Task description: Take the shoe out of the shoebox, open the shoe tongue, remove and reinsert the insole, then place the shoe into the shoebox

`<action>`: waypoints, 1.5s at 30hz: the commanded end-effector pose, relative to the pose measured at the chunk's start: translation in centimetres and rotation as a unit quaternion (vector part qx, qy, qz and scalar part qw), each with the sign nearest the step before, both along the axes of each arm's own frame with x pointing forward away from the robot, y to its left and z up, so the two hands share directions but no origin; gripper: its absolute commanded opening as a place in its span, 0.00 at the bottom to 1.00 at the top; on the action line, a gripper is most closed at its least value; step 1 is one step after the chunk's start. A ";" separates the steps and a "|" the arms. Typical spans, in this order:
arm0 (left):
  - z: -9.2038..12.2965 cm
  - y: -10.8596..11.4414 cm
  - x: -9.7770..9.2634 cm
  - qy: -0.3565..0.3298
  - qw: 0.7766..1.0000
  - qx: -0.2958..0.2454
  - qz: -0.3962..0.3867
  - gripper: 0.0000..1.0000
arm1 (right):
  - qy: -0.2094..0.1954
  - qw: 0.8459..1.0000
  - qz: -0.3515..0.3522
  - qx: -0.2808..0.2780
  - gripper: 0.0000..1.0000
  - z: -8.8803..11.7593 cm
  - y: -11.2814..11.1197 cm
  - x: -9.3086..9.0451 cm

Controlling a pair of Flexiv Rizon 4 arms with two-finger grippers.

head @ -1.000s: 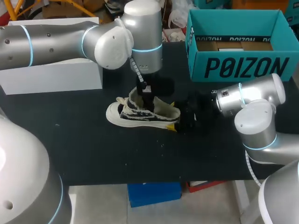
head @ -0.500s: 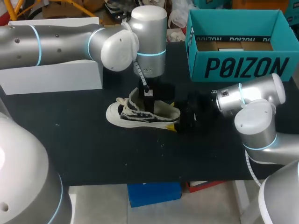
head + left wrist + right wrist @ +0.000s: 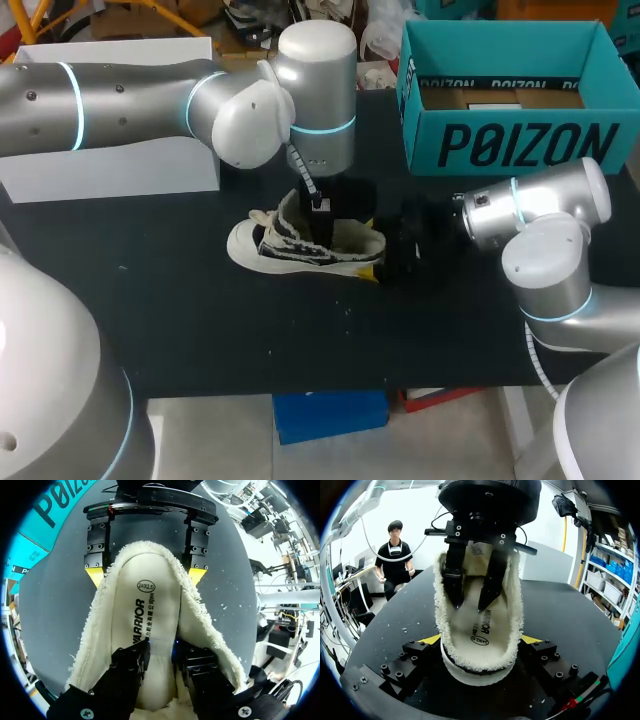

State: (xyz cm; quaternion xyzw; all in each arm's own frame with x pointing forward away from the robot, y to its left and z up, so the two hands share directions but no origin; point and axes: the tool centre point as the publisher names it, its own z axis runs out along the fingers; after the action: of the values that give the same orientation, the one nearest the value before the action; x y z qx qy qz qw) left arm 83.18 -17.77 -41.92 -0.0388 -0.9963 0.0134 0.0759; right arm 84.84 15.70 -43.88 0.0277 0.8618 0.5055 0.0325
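A cream fleece-lined shoe [image 3: 290, 245] with dark stripes lies on the black table, toe to the left. My right gripper [image 3: 385, 255] holds its heel, one yellow tip on each side of the shoe [image 3: 470, 667]. From above, my left gripper [image 3: 320, 218] reaches down into the shoe's mouth. In the left wrist view its black fingers [image 3: 131, 662] stand slightly apart over the printed insole [image 3: 150, 610], with nothing pinched between them. The right gripper [image 3: 146, 575] clamps the heel beyond them. In the right wrist view the left gripper [image 3: 469, 604] hovers just above the insole [image 3: 487, 630].
The open teal shoebox [image 3: 510, 140] stands at the back right of the table. A white box [image 3: 110, 165] sits at the back left, under my left arm. Bare black tabletop lies in front of the shoe.
My left gripper has come down deeper into the shoe and its fingers have parted. The right gripper and the shoe have stayed put.
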 end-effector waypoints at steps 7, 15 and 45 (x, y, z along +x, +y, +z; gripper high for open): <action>-2.1 1.6 -0.9 -0.094 0.995 0.031 0.029 0.26 | 0.001 1.000 0.000 -0.001 0.00 -0.2 0.2 0.2; -2.4 2.9 0.0 -0.177 0.982 0.058 0.038 0.25 | 0.001 1.000 0.000 -0.001 0.00 -0.2 0.2 0.2; 0.4 2.6 0.3 -0.151 0.988 -0.044 -0.004 0.00 | 0.001 1.000 0.000 -0.001 0.00 -0.2 0.2 0.2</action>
State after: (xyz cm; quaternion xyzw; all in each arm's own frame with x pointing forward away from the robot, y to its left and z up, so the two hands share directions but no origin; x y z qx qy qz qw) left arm 83.60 -15.93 -42.17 -0.0386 -0.9945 0.0195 -0.0949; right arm 84.84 15.81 -43.84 0.0279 0.8617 0.5057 0.0326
